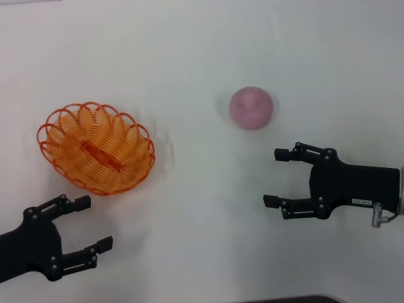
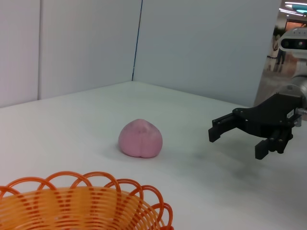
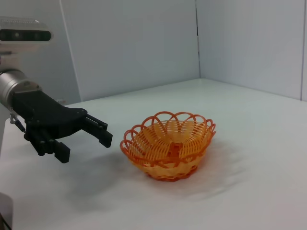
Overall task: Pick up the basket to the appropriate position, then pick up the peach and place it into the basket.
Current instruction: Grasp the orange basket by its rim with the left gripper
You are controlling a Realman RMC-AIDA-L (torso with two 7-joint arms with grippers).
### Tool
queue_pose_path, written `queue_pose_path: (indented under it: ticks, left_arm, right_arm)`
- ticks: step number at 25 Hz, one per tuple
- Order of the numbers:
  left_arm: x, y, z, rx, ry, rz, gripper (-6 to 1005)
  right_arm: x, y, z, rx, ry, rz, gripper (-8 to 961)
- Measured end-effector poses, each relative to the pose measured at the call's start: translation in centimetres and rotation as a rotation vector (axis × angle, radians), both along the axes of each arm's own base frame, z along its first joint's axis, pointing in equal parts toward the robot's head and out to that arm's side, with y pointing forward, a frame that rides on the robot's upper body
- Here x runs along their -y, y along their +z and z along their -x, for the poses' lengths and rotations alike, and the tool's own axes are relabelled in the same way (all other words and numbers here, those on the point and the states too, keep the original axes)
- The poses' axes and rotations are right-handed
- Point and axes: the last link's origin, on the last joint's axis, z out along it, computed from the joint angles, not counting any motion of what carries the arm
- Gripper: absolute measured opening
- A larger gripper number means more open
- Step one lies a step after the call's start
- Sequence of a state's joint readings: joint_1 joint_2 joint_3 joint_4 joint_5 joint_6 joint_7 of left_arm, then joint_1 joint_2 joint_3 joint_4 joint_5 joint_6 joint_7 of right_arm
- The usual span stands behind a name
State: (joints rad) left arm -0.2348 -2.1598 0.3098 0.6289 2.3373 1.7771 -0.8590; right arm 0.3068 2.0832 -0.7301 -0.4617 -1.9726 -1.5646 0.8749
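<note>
The basket sits upright on the white surface, on the robot's left side, with nothing inside it. Its scalloped rim is free all the way around, and bare surface surrounds it on every side. The left hand hangs just beside the basket's near edge, apart from it and touching nothing. Its 2 fingers are spread wide, pointing toward the middle of the surface. From the right wrist view the same hand shows beside the basket with a small strip of bare surface between them.

The peach rests on the surface to the right of center, well apart from the basket, with a broad open stretch between the 2. It lies farther from the robot than either hand. In the left wrist view its cleft faces the camera and it stands alone on the surface, with the basket's rim in the foreground.

The right hand hovers near the peach, on its near side and a little to the right, not touching it. Its fingers are parted wide and point toward the left, and open surface lies ahead of them.

Pale walls close off the far side of the surface and meet in a corner behind the things.
</note>
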Motion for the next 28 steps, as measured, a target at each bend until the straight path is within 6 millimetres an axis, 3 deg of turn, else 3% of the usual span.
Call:
queue_pose_path:
  ticks: [19,28]
  left_arm:
    - [-0.1,0.3,0.0,0.027,0.033,-0.008,841]
    - [-1.0,2.1,-0.4,0.155,0.220,0.020,841]
  right_arm:
    - [0.0,-0.1,0.0,-0.002,-0.002,0.002,958]
    - [-0.1,0.0,0.1,-0.004,0.000,0.001,958]
